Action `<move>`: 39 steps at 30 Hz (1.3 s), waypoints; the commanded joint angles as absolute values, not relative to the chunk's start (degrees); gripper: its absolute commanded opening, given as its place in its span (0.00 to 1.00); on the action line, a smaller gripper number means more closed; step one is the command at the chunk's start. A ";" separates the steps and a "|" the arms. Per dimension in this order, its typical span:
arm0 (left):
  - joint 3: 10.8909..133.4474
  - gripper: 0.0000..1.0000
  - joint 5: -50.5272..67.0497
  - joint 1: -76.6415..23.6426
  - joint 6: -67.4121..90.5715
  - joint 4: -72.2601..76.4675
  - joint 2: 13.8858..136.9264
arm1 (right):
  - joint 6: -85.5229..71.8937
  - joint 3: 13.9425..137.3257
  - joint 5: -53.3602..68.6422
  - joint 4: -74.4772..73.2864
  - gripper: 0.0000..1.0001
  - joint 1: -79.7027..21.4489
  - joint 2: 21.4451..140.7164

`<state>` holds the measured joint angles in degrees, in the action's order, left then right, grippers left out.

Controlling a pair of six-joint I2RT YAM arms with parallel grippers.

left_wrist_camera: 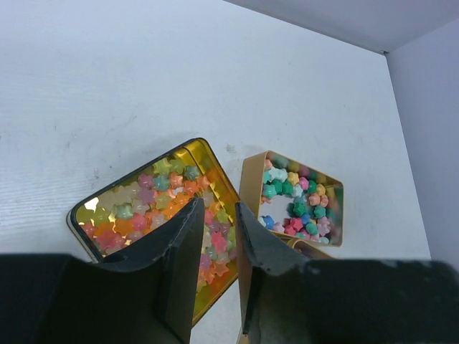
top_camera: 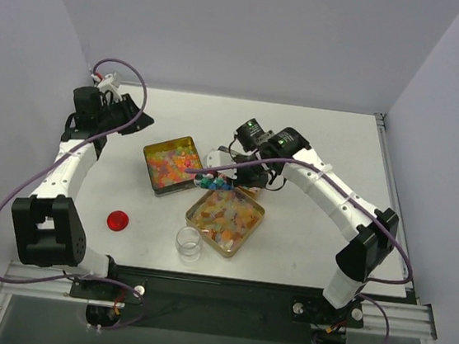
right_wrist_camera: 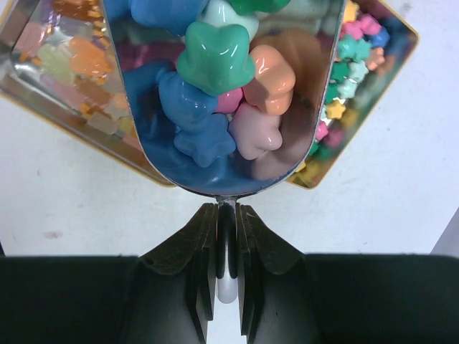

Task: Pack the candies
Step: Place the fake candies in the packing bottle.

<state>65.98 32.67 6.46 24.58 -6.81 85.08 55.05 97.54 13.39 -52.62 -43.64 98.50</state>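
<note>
The candies are small star-shaped sweets in pastel and orange colours. Some fill a gold tin [top_camera: 171, 164], which also shows in the left wrist view [left_wrist_camera: 154, 208]. More fill a second gold tin [top_camera: 224, 218]. A smaller tin [left_wrist_camera: 301, 197] holds blue, green and pink ones. My right gripper [right_wrist_camera: 227, 215] is shut on the handle of a metal scoop [right_wrist_camera: 287, 154]. The scoop is heaped with candies [right_wrist_camera: 215, 64] and hangs over the tins [top_camera: 214, 183]. My left gripper [left_wrist_camera: 219, 204] is narrowly open and empty, at the far left [top_camera: 124, 114], not far from the first tin.
A red round lid [top_camera: 118, 221] lies at the near left. An empty clear glass jar [top_camera: 189, 243] stands near the front edge, beside the second tin. Walls close the table at the back and sides.
</note>
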 commanded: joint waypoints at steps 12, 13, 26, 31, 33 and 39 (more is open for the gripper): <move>57.75 0.97 23.64 7.03 17.23 -10.02 74.18 | 64.16 102.66 3.70 -67.76 0.00 -56.68 100.28; 56.87 0.98 23.21 7.12 17.05 -10.11 73.83 | 64.33 102.66 2.73 -68.02 0.00 -57.82 100.46; 49.31 0.97 20.92 7.65 15.03 -10.37 64.16 | 66.36 105.20 -4.30 -71.80 0.00 -64.60 104.41; 47.64 0.98 20.57 7.65 15.12 -9.84 62.41 | 67.50 107.40 -8.43 -72.77 0.00 -66.09 106.34; 47.20 0.97 20.48 7.73 15.20 -9.58 61.79 | 67.67 108.54 -9.66 -73.21 0.00 -66.36 107.22; 46.32 0.98 20.65 7.91 16.26 -8.44 60.91 | 68.12 111.00 -13.70 -73.39 0.00 -66.80 108.98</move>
<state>46.30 20.99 7.35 16.03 -11.18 62.61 67.22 107.74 -8.43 -69.41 -66.11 108.44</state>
